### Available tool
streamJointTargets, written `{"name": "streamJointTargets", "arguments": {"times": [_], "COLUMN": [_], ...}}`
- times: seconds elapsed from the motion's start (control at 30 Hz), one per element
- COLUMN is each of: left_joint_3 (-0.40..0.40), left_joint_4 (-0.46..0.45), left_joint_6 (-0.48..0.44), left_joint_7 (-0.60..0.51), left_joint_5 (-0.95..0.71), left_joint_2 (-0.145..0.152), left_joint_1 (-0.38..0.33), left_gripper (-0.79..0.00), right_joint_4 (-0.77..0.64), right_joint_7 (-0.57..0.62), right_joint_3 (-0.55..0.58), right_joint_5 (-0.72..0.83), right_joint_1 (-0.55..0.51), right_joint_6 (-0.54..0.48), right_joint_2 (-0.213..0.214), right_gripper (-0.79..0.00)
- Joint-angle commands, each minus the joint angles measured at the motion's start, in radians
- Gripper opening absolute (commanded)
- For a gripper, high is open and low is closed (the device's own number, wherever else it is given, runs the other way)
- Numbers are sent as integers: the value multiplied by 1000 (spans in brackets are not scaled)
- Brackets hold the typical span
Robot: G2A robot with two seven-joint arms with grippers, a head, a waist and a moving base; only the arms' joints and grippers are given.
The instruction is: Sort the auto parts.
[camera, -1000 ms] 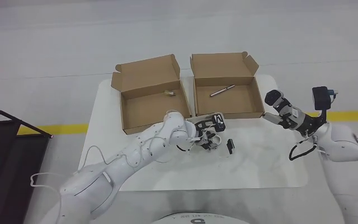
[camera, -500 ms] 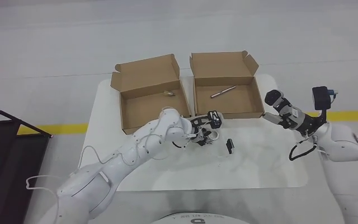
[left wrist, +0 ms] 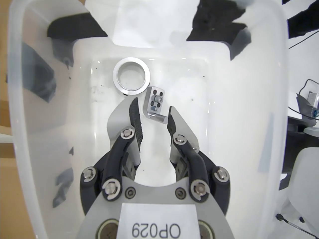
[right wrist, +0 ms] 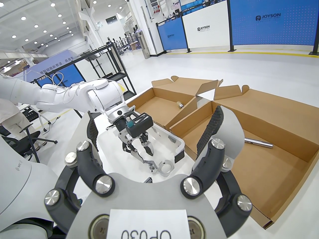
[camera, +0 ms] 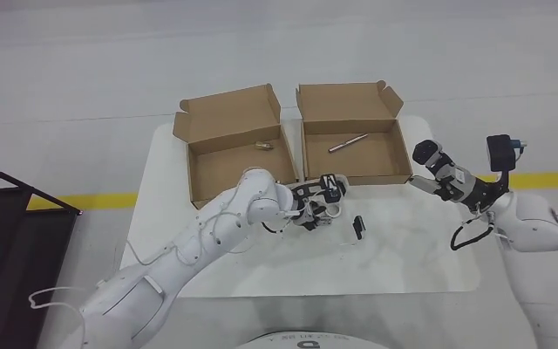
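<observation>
On the white counter (camera: 410, 253) sits a clear tub (left wrist: 249, 100); inside it your left tool (left wrist: 152, 105) hangs spread and empty. Steer clear of the metal ring (left wrist: 116, 78) and lower squarely so both pads (left wrist: 135, 119) straddle the L-shaped bracket (left wrist: 155, 99) just beside it: small, silver, drilled, with one bolt.

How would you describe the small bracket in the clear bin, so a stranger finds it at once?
Look in the clear plastic bin on the white table. Two metal parts lie there; the bracket is the L-shaped one with holes, beside the round ring.
</observation>
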Motion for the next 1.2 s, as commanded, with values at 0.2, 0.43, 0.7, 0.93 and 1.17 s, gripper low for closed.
{"name": "streamJointTargets", "arguments": {"times": [0.2, 0.43, 0.7, 0.93, 1.17], "left_joint_3": [18, 28, 41, 34, 18], "left_joint_4": [15, 32, 66, 73, 68], "left_joint_6": [-16, -12, -13, -15, -25], "left_joint_7": [-21, 35, 62, 85, 82], "left_joint_5": [18, 55, 76, 82, 64], "left_joint_2": [-3, -9, -19, -20, -15], "left_joint_1": [-2, -7, -14, -14, -7], "left_gripper": [-514, -529, -610, -785, -785], "right_joint_4": [0, 0, 0, 0, 0], "right_joint_7": [0, 0, 0, 0, 0], "right_joint_3": [0, 0, 0, 0, 0], "right_joint_5": [0, 0, 0, 0, 0], "right_joint_1": [0, 0, 0, 0, 0], "right_joint_6": [0, 0, 0, 0, 0], "right_joint_2": [0, 0, 0, 0, 0], "right_gripper": [0, 0, 0, 0, 0]}}
